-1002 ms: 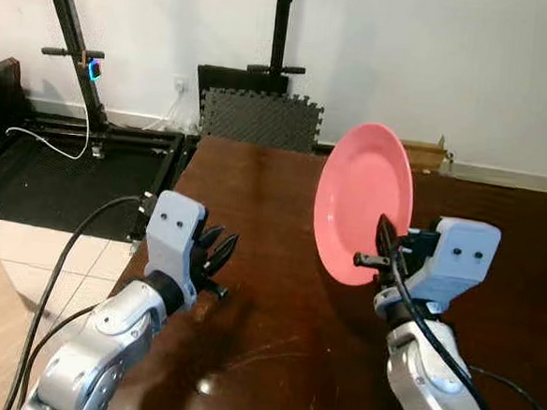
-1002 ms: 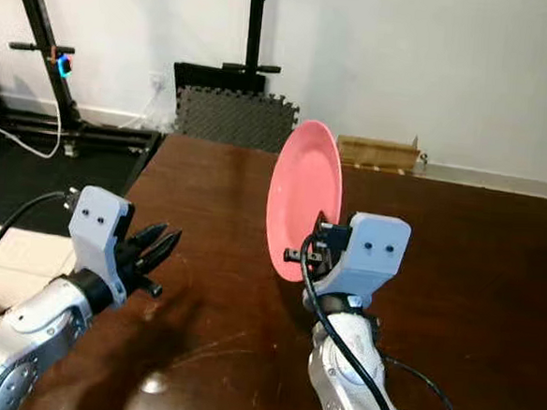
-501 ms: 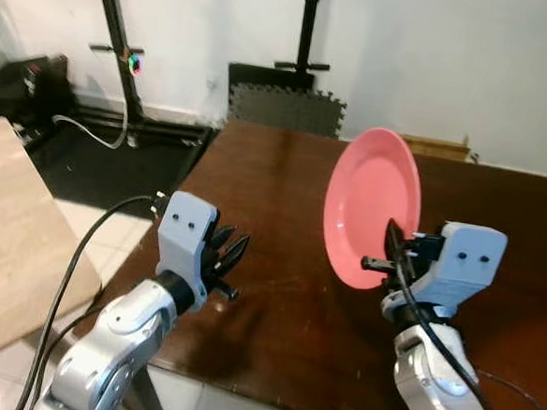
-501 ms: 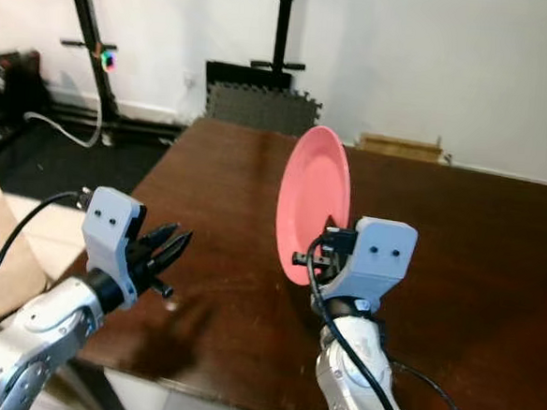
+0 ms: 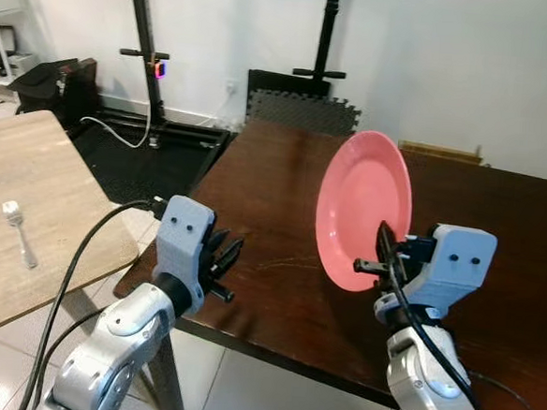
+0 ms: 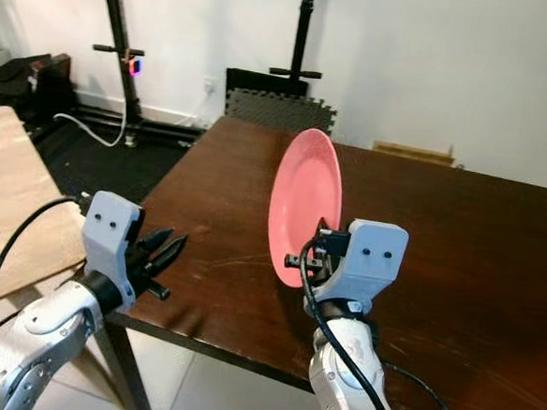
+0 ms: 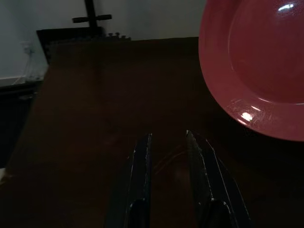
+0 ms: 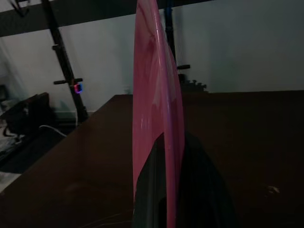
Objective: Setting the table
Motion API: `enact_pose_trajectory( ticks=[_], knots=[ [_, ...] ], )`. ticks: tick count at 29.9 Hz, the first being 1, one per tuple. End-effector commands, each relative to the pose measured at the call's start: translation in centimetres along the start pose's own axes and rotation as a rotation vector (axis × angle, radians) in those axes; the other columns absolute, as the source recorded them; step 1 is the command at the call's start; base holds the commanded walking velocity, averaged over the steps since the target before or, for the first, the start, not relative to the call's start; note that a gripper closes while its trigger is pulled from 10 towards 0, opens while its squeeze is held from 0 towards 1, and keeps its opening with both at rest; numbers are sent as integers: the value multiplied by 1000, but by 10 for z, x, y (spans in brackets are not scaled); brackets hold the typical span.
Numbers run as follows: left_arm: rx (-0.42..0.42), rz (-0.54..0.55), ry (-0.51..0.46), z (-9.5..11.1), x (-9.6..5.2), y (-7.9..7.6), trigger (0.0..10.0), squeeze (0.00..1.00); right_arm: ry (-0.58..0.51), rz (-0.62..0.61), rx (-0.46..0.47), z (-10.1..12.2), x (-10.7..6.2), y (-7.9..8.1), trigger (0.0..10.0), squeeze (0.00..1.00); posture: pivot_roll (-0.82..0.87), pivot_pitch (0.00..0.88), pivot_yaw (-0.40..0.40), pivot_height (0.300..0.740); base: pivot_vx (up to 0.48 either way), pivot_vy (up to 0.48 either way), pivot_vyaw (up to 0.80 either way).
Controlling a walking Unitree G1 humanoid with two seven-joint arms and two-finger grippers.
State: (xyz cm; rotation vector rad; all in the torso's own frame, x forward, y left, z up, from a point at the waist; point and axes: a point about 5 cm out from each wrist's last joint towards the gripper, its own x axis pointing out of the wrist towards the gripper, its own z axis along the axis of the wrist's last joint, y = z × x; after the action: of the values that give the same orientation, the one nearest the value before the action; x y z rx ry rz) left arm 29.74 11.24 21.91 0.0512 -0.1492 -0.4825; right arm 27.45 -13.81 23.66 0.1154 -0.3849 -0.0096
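A pink plate (image 5: 363,207) stands nearly on edge in the air above the dark brown table (image 5: 276,168). My right gripper (image 5: 382,260) is shut on the plate's lower rim. In the right wrist view the plate (image 8: 152,104) shows edge-on, with a black finger (image 8: 199,190) on either side of it. My left gripper (image 5: 225,258) hovers over the table's near left corner, open and holding nothing. The left wrist view has the plate (image 7: 266,61) ahead of the parted fingers (image 7: 197,152). On the light wooden table (image 5: 59,181) to the left lies a fork (image 5: 18,229).
Two black stands (image 5: 143,55) rise at the back wall. A grey foam mat (image 5: 303,113) leans there, with a cardboard box (image 5: 441,153) beside it. Cables (image 5: 110,128) trail on the dark floor mat. White tiles show below the dark table's near edge.
The camera has drawn back: the dark table's near edge, the floor tiles and the light table with the fork have come into view. Both arms keep their pose, with the plate still held.
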Motion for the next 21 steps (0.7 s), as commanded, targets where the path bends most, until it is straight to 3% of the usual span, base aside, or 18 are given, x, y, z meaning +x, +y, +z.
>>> enact_pose_trajectory(
  ticks=[1,12,21],
  knots=[
    [5,-6,32,-5,-1,0,10000,0,-2,3,-2,0,-2,1,10000,0,7,85,48,740,0,0,0],
    [9,32,35,-6,0,3,10000,0,14,11,-13,-3,-2,2,10000,0,7,85,48,740,0,50,0],
    [-1,62,33,-6,-1,7,10000,0,29,19,-37,-5,-1,3,10000,0,14,87,46,740,-107,425,800]
  ],
)
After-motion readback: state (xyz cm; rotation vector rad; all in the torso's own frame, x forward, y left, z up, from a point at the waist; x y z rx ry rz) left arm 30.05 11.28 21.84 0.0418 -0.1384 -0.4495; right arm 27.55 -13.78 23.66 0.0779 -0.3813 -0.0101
